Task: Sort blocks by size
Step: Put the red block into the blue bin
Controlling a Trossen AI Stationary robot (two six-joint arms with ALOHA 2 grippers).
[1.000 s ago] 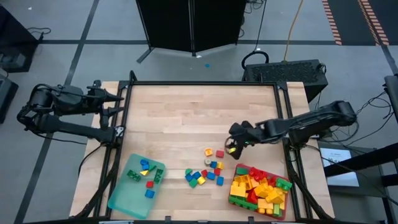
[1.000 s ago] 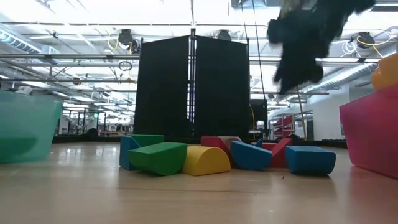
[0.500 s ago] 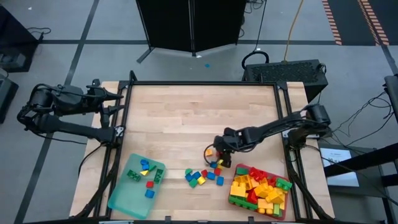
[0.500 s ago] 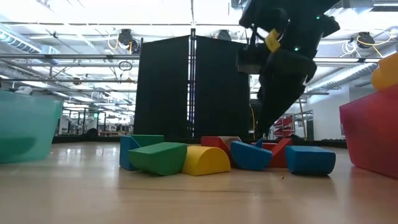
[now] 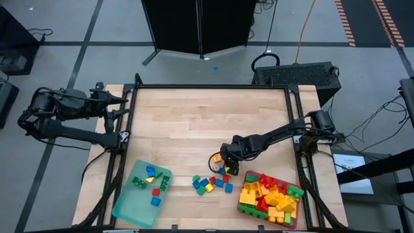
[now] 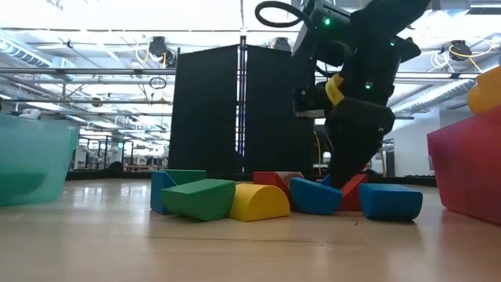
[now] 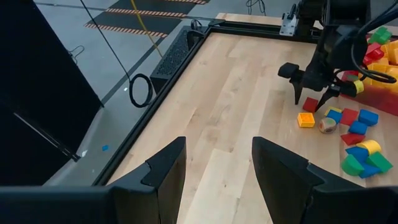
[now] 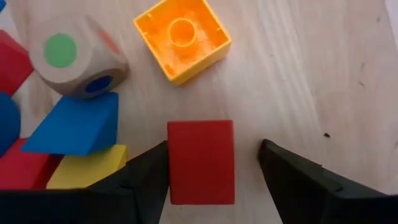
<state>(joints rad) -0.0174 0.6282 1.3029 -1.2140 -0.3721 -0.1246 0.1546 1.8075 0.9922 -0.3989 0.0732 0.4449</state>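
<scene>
Right gripper (image 8: pixel 214 171) open, straddling red block (image 8: pixel 200 162).

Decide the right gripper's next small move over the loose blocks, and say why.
Probably close the right gripper on the red block: its open fingers flank that block on the table, beside the orange block. The left gripper waits open at the table's far left edge.

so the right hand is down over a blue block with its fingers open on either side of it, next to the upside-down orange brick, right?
Not quite: the block between the open fingers of the right hand is red, not blue. The right wrist view shows the red block lying between them, with the upside-down orange brick close beside it on the table. The rest holds.
</scene>
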